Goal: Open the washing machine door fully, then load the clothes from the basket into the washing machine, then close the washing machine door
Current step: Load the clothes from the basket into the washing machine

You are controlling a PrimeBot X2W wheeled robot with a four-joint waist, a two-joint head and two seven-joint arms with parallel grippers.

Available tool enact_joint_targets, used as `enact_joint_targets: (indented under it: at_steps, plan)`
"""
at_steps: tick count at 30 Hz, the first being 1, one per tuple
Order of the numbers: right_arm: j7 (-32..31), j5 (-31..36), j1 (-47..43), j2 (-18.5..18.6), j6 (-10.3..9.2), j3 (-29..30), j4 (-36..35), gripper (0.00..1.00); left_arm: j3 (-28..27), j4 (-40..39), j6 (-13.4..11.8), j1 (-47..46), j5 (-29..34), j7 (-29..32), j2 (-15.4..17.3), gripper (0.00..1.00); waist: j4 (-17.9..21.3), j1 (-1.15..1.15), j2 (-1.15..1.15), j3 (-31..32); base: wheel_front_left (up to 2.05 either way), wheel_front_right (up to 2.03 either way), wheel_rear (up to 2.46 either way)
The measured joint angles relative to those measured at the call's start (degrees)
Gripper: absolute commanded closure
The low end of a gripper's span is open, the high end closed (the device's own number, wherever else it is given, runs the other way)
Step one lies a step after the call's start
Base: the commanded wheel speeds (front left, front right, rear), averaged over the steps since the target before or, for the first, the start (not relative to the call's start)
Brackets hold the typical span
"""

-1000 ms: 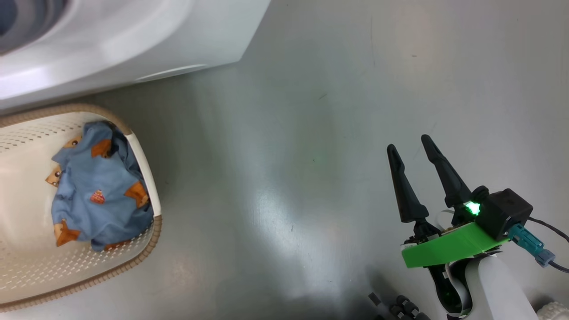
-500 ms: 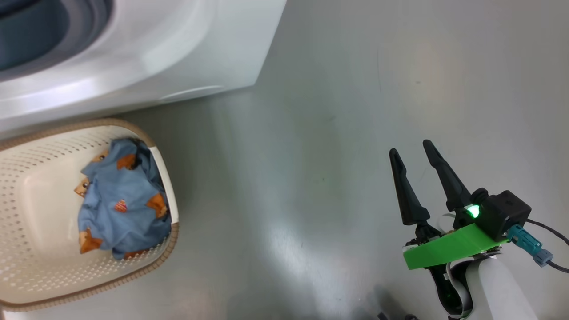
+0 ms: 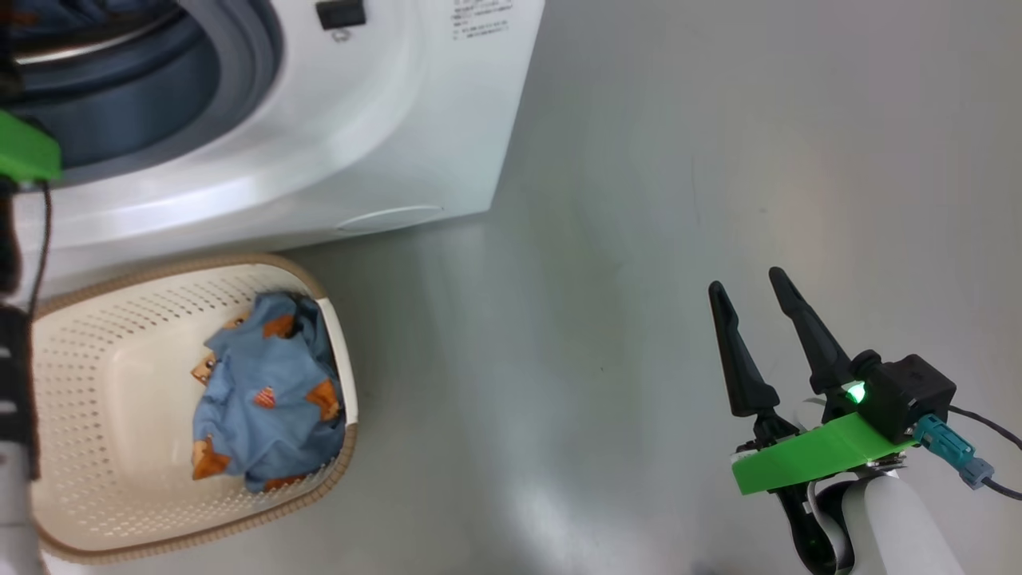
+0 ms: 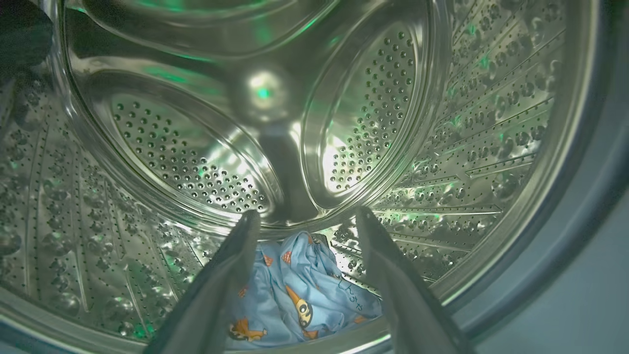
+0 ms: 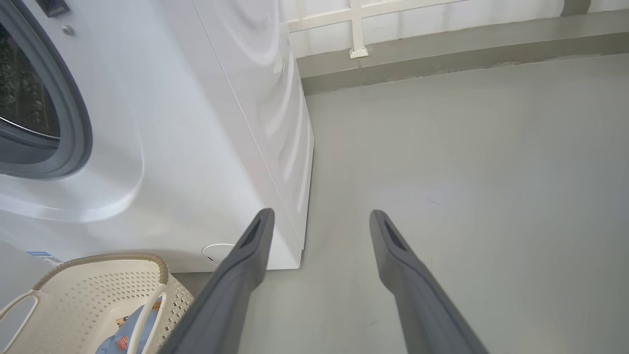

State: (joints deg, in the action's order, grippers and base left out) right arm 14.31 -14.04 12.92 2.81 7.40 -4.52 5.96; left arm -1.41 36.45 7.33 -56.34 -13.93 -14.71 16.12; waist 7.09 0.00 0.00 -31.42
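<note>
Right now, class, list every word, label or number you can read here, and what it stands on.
Nothing reads clearly.
On the washing machine front, small grey print: too small to read.
Low on its front, blue label sticker: blurred.
On the clothes in the drum, dark characters: too small to read.

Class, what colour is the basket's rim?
Brown, woven-look; the basket itself is cream. Best in the head view.

White boxy washing machine (image 3: 399,120) had grey rubber gasket (image 3: 239,80). Cream perforated plastic basket (image 3: 96,343) bore brown woven-look rim. Light-blue fabric clothes (image 3: 263,399) showed orange-brown motifs.
</note>
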Motion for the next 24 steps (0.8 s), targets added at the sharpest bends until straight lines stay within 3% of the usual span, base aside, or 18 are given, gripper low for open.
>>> enact_joint_targets:
  at_steps: [24]
  plan:
    - [0.0, 2.1, -5.0, 0.0, 0.0, 2.1, 0.6, 0.0, -2.3, -15.1, 0.0, 22.6, 3.1, 0.0, -5.1, 0.0, -4.9, 0.0, 0.0, 13.2, 0.0, 0.0, 0.0]
